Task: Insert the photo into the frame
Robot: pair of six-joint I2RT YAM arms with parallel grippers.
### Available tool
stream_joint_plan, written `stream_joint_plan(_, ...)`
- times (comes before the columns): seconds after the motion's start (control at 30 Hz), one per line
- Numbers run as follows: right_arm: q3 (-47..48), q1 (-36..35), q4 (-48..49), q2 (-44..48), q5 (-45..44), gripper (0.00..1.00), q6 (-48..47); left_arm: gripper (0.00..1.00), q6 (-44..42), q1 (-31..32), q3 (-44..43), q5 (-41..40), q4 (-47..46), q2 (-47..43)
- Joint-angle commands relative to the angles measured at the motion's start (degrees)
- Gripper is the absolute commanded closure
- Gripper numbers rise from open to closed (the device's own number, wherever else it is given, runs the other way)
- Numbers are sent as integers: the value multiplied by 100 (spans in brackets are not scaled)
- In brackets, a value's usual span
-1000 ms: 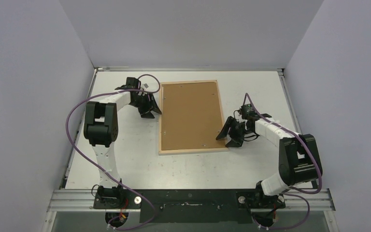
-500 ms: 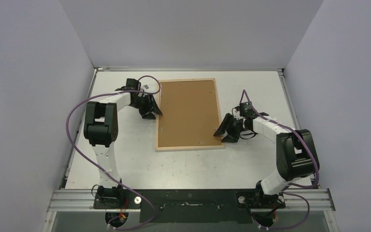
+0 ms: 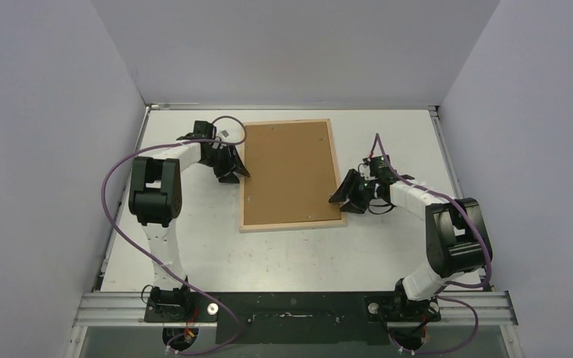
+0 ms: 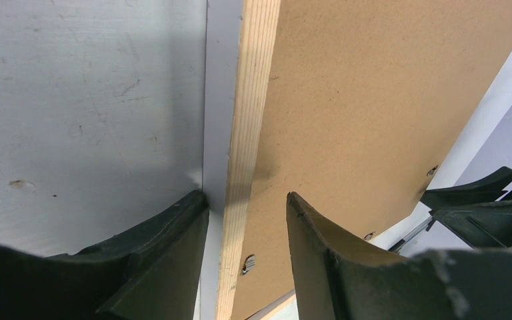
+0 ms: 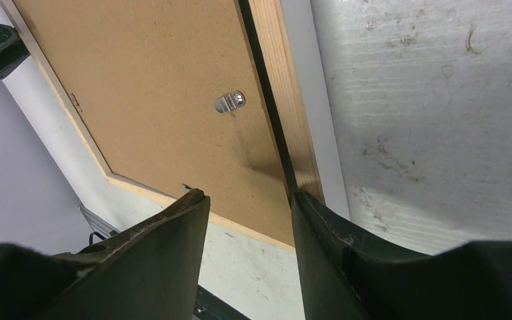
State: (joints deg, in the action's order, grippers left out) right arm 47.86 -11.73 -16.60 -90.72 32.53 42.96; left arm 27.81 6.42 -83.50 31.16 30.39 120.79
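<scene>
The frame point(image 3: 291, 224) lies back-up on the table, its pale wood rim around a brown hardboard sheet point(image 3: 289, 173) held by small metal clips point(image 5: 230, 102). The photo is not visible in any view. My left gripper point(image 3: 233, 173) is open at the frame's left edge. In the left wrist view point(image 4: 247, 197) its jaws straddle the rim point(image 4: 253, 100), one finger outside, one over the hardboard point(image 4: 373, 100). My right gripper point(image 3: 341, 201) is open at the right edge. In the right wrist view point(image 5: 247, 193) its jaws are both inside the rim point(image 5: 277, 80), one finger at its inner edge, near the lower corner.
The white table point(image 3: 194, 246) is walled on the left, back and right by grey panels. A black rail point(image 3: 291, 317) with the arm bases runs along the near edge. A purple cable point(image 3: 116, 216) loops beside the left arm.
The frame has slid a little to the left. My right gripper moved left and away with its right edge. My left gripper stayed in place.
</scene>
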Motion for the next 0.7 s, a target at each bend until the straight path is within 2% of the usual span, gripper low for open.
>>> stream_joint_plan(0.0,73,-115,877,-95,84,52,36,55,-107,57,84,-40,20,59)
stream_joint_plan(0.27,239,-125,366,392,-875,46,-851,53,-163,32,51,-145,100,-25)
stream_joint_plan(0.43,242,-120,435,907,-1242,41,-1058,45,-237,0,-29,-211,149,-149)
stream_joint_plan(0.67,481,-119,-12,564,-1630,33,-1152,37,-268,-18,-72,-223,178,-281)
